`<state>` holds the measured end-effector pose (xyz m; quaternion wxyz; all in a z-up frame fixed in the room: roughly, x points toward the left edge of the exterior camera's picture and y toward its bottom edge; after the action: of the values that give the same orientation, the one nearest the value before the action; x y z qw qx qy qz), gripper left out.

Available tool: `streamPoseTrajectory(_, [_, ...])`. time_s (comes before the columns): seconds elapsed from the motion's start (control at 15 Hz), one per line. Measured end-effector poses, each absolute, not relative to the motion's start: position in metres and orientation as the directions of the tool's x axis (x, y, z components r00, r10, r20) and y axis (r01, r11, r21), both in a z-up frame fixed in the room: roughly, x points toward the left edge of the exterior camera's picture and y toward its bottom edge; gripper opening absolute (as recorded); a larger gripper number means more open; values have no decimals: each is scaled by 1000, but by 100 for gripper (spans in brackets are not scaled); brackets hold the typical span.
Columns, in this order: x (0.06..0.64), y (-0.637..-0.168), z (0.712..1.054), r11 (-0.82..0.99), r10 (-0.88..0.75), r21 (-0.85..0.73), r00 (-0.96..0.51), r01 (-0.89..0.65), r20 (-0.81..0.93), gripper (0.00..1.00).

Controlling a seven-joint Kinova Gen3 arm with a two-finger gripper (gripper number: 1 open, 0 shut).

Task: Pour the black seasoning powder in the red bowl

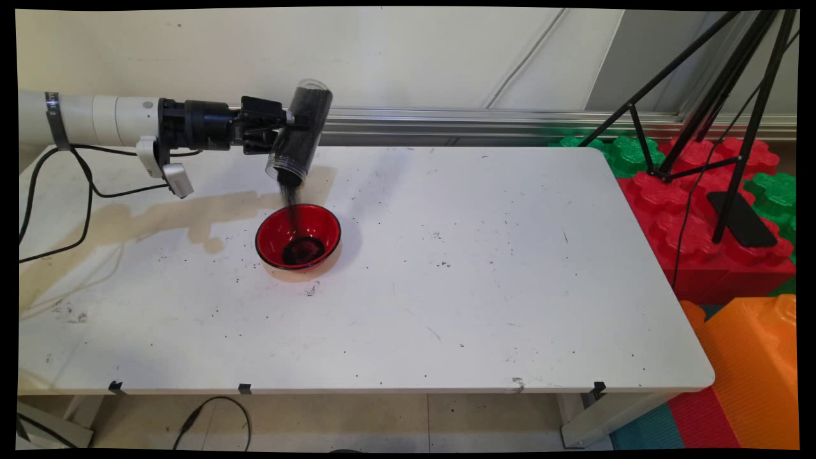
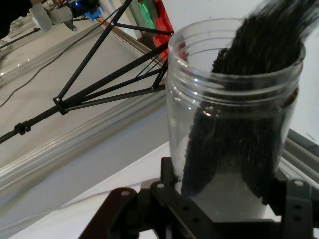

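**Black grains pour from a jar into a red bowl**

From above: the claw pinches a clear jar, tipped mouth-down above the red bowl on the white table. A thin stream of black grains falls into the bowl — a dark pile sits at its bottom. Loose specks lie near it.

From the hand: the jar fills the picture, squeezed on both sides, grains sliding toward its mouth.

If the jar tips more, grains could rush out and miss the bowl — or the smooth jar could slip.
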<state>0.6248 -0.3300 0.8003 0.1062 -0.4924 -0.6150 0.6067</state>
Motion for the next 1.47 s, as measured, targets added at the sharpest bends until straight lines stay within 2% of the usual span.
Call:
streamPoseTrajectory(1.07, [625, -332, 799, -245, 725, -833, -476, 496, -497, 0])
streamPoseTrajectory(1.47, [624, -333, 799, -203, 737, -860, -505, 469, -449, 0])
